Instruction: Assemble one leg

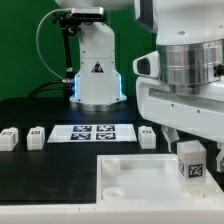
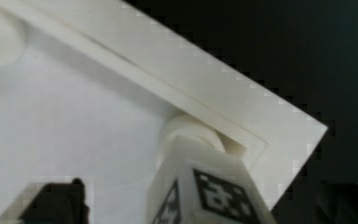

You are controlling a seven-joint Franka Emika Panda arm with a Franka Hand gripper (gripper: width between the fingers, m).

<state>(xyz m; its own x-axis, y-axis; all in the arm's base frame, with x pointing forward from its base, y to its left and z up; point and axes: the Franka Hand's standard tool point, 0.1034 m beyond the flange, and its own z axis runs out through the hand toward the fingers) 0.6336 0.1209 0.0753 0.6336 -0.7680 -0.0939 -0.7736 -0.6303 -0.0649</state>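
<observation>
Starting at the exterior view's left, spare legs are lined up near the marker board, kept out of the way. Further right, the leg is stood upright in a corner hole of the white plate, probably ready for twisting in. The gripper is held over it, jaws spread wide, nothing squeezed.
</observation>
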